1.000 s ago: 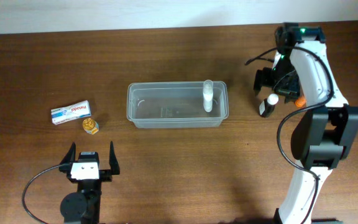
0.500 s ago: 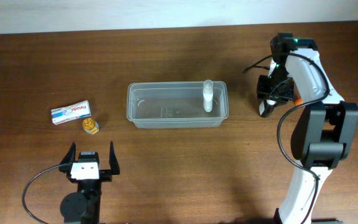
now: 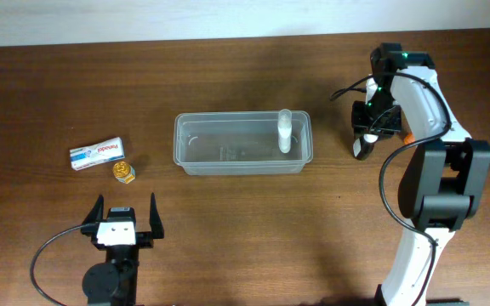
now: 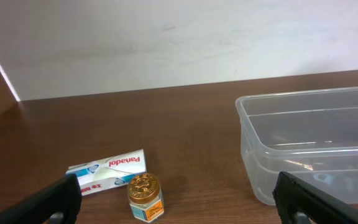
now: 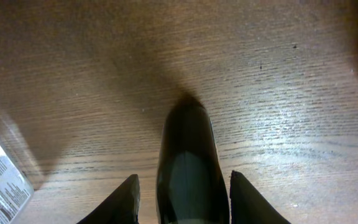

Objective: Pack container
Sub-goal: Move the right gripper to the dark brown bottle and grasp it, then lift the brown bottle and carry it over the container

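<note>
Straddling a dark bottle (image 5: 188,143) with the right claw (image 5: 184,199), fingers (image 5: 126,199) spread on its 2 sides, not pinching yet. Needs a trip left to the container (image 3: 243,144), a clear round-cornered plastic tub lying long-ways left to right on the wooden surface (image 3: 228,238). Holding the left claw (image 4: 182,202) spread wide too.

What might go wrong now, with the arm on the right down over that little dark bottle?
The right gripper straddles the dark bottle, with a clear gap on one side only, so closing off-centre might shove or topple it. A tube already stands at the right end of the container; a bottle lowered there might knock it over.
</note>
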Robot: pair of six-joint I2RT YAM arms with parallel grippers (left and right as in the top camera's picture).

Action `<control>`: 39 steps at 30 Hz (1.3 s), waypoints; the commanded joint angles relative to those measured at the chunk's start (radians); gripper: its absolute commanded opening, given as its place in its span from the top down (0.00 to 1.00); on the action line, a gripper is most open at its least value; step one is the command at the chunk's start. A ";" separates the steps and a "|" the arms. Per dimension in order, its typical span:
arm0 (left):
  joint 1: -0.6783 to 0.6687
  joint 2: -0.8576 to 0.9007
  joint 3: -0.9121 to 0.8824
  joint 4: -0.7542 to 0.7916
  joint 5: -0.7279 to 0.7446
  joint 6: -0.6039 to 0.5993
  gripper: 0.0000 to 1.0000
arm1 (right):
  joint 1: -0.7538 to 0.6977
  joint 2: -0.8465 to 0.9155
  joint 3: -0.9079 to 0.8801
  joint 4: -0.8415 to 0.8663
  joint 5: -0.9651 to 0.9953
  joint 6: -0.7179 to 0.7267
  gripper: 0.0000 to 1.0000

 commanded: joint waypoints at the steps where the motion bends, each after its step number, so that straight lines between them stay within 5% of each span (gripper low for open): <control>1: -0.004 -0.008 -0.003 -0.005 0.001 0.016 0.01 | 0.003 -0.015 -0.027 0.013 -0.009 -0.052 0.61; 23: -0.004 -0.008 -0.003 -0.005 0.001 0.016 0.01 | 0.003 -0.019 -0.058 0.024 -0.010 -0.051 0.81; 32: -0.004 -0.008 -0.003 -0.005 0.001 0.016 0.01 | 0.003 -0.023 0.236 -0.195 -0.069 -0.051 0.82; 39: -0.004 -0.008 -0.003 -0.005 0.001 0.016 0.01 | 0.016 -0.023 0.541 -0.357 -0.306 -0.070 0.81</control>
